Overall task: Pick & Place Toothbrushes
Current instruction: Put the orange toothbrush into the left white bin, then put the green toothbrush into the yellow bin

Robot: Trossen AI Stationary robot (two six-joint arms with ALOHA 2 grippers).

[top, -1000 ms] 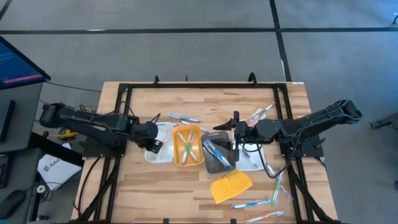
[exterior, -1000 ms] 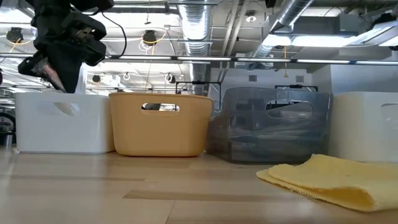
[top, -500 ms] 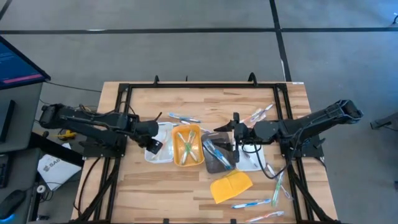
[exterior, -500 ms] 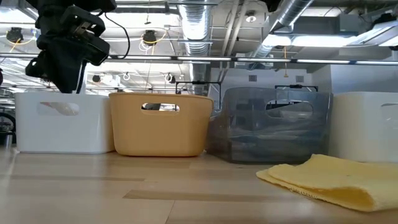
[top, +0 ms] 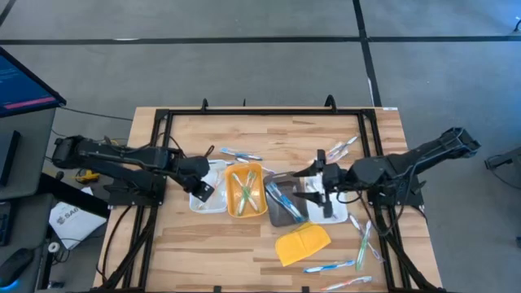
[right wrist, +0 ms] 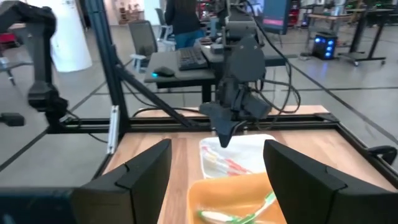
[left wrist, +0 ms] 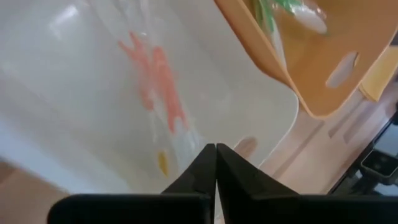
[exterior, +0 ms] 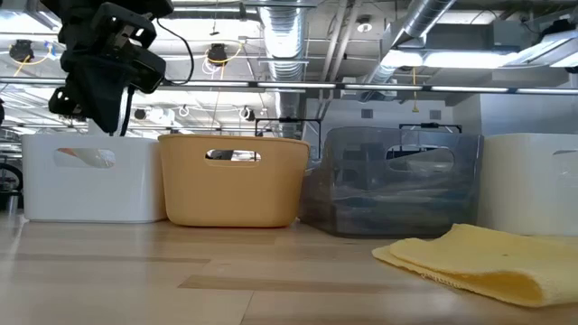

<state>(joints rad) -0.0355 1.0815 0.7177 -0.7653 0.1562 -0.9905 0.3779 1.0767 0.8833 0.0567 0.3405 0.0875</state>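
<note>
My left gripper [top: 198,191] [left wrist: 216,163] hangs shut and empty over the left white tray [top: 216,173], pointing steeply down. A pink-orange toothbrush [left wrist: 158,81] lies on that tray's floor below it. Green toothbrushes [top: 244,189] lie in the orange tray [top: 231,197], and blue ones [top: 281,195] in the grey tray [top: 288,215]. My right gripper [top: 308,172] [right wrist: 217,186] is open and empty, held level above the grey tray and the right white tray [top: 330,213]. More toothbrushes lie loose on the table at the far middle [top: 241,153], far right [top: 339,149] and near right [top: 362,240].
A yellow pad [top: 303,242] lies near the table's front, beside loose toothbrushes [top: 330,266]. The four trays stand side by side in mid-table. A black frame [top: 244,112] runs round the table's edges. Desks, chairs and a person show in the room beyond.
My left gripper has stayed above the left white tray, rolled at the wrist and shut its fingers; the pinkish thing between them a second ago is gone from them. My right gripper has drawn back toward the table's right edge, still open.
</note>
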